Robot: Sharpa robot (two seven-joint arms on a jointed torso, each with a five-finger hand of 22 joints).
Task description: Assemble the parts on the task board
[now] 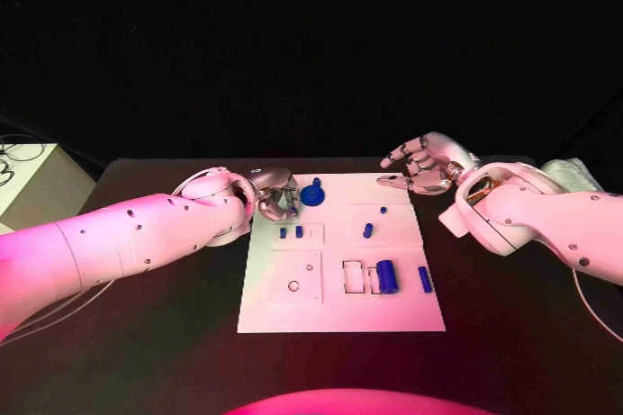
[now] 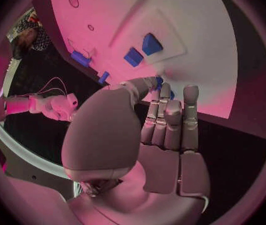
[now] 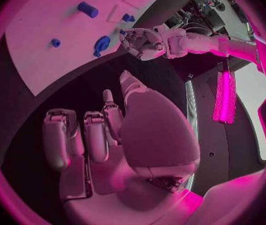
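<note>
The white task board (image 1: 340, 300) lies in the middle of the black table. My left hand (image 1: 273, 197) is at its far left corner, where thumb and a finger pinch a small blue part (image 2: 159, 80). Right beside it stands a larger round blue part (image 1: 316, 194) (image 3: 102, 43). Small blue parts (image 1: 299, 231) (image 1: 367, 230) sit mid-board. A blue cylinder (image 1: 387, 276) and a slim blue piece (image 1: 425, 279) lie near the front right. My right hand (image 1: 422, 164) hovers over the board's far right corner, fingers half curled and apart, holding nothing.
A white box (image 1: 26, 188) with cables stands off the table's left edge. A pale object (image 1: 566, 171) sits at the far right by my right arm. Rectangular recesses (image 1: 355, 276) and small holes (image 1: 294, 285) mark the board's near half.
</note>
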